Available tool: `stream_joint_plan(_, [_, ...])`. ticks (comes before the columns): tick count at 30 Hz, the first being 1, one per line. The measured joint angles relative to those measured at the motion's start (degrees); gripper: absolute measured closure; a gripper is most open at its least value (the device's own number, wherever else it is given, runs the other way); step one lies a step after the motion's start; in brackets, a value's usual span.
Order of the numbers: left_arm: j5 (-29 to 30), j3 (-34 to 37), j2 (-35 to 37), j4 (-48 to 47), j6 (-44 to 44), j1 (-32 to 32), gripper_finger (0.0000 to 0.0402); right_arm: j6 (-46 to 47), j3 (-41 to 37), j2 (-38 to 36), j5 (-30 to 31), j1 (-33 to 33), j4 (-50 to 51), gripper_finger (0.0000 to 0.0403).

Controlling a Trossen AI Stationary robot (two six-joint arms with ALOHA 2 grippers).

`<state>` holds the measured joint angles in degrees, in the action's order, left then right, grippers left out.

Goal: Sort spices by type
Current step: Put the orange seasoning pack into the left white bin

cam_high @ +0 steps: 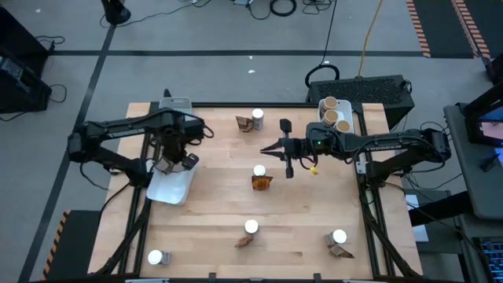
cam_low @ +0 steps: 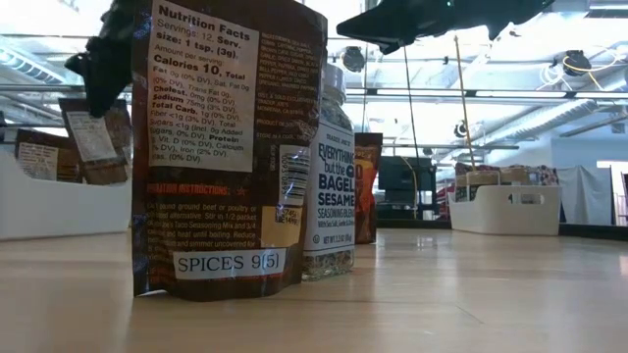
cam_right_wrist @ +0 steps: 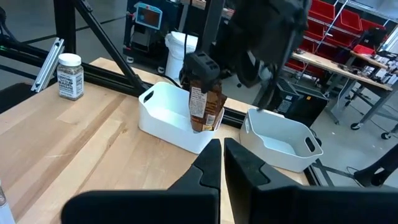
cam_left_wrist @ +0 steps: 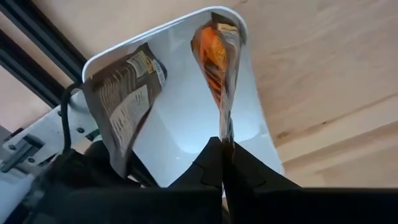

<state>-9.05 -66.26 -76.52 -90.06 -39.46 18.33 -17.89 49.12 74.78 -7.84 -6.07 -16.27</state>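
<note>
- Two grippers, both ours: our left gripper (cam_left_wrist: 225,163) pinches a brown spice packet (cam_left_wrist: 219,59) over the white tray (cam_left_wrist: 186,118) at the table's left edge.
- Our right gripper (cam_high: 267,148), fingers together and empty, hangs mid-table.
- White-lidded jars (cam_high: 259,170) and packets lie scattered across the table (cam_high: 220,204).

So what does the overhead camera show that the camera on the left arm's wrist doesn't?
Only the overhead view shows the whole table: white-lidded jars and packets scattered across the wood, the tray of cork-topped jars at the far right corner, and the right tool shut and empty over the middle. Only the left wrist view shows the grip up close: the left tool pinching an orange-brown packet by its edge, with a second packet beside it. Both show the white tray under the left arm.
</note>
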Motion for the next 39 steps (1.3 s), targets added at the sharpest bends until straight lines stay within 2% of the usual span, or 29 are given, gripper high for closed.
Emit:
stream_joint_plan(6, [-1.02, 0.00, -3.42, 0.02, 2.79, 1.73, 0.0398, -0.13, 0.00, 0.00, 0.00, 0.00, 0.14, 0.0403])
stream_joint_plan(10, [1.35, 0.02, -4.18, 0.00, 2.49, 3.28, 0.0398, -0.13, 0.00, 0.00, 0.02, 0.00, 0.31, 0.0403])
stream_joint_plan(19, [1.51, 0.04, -6.45, 0.02, 2.34, 6.51, 0.0398, 0.09, 0.00, 0.00, 0.01, 0.00, 0.33, 0.0403])
stream_joint_plan(21, [0.35, 0.04, -6.98, 0.02, 2.30, 6.51, 0.0398, 0.11, 0.00, -0.02, 0.02, 0.00, 0.37, 0.0403])
stream_joint_plan(25, [-7.05, 0.04, -7.35, 0.04, 1.07, 6.15, 0.0398, 0.09, 0.00, -0.01, 0.02, 0.00, 0.68, 0.0403])
stream_joint_plan(28, [-10.06, 0.04, -7.35, 0.04, 0.89, 5.74, 0.0398, -0.20, 0.00, -0.01, 0.02, 0.00, 0.79, 0.0403])
stream_joint_plan(33, [-10.63, 0.04, -4.55, 0.07, 4.21, 4.83, 0.0398, -0.65, 0.00, -0.02, 0.04, 0.00, 0.76, 0.0403])
stream_joint_plan(39, [-4.31, 0.95, 4.30, 0.17, 2.62, 4.82, 0.0399, -0.55, 0.00, -0.02, 0.04, 0.00, 1.59, 0.0403])
